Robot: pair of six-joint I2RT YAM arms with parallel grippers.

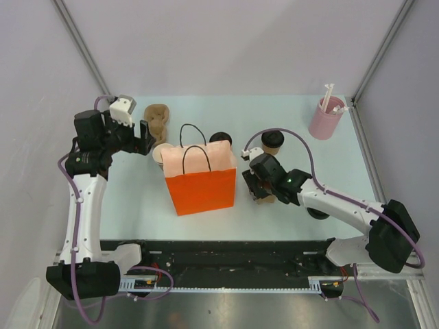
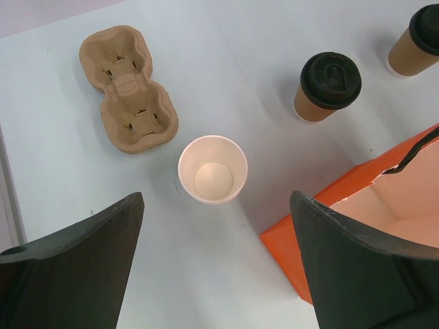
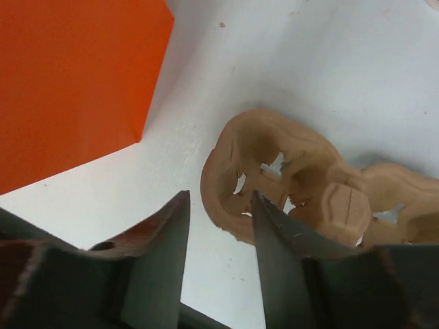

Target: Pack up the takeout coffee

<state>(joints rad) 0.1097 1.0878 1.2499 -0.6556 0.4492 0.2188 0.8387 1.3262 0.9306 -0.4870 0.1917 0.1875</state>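
Two takeout coffee cups, tan with black lids, stand behind the orange bag (image 1: 202,188): one (image 1: 221,139) right at its back edge, the other (image 1: 272,142) further right. The left wrist view shows them as well, nearer (image 2: 329,86) and farther (image 2: 418,41). My left gripper (image 1: 147,137) hangs open and empty at the bag's left. Between its wide fingers (image 2: 216,205) a white paper cup shows below. My right gripper (image 1: 257,186) is low at the bag's right side. Its jaws (image 3: 219,194) are open, with the rim of a brown pulp tray (image 3: 309,178) at the right fingertip.
An empty white paper cup (image 2: 212,169) stands upright between the left gripper and the bag's left corner (image 2: 278,241). Another pulp tray (image 1: 158,120) lies at the back left. A pink cylinder with white straws (image 1: 326,118) stands at the back right corner.
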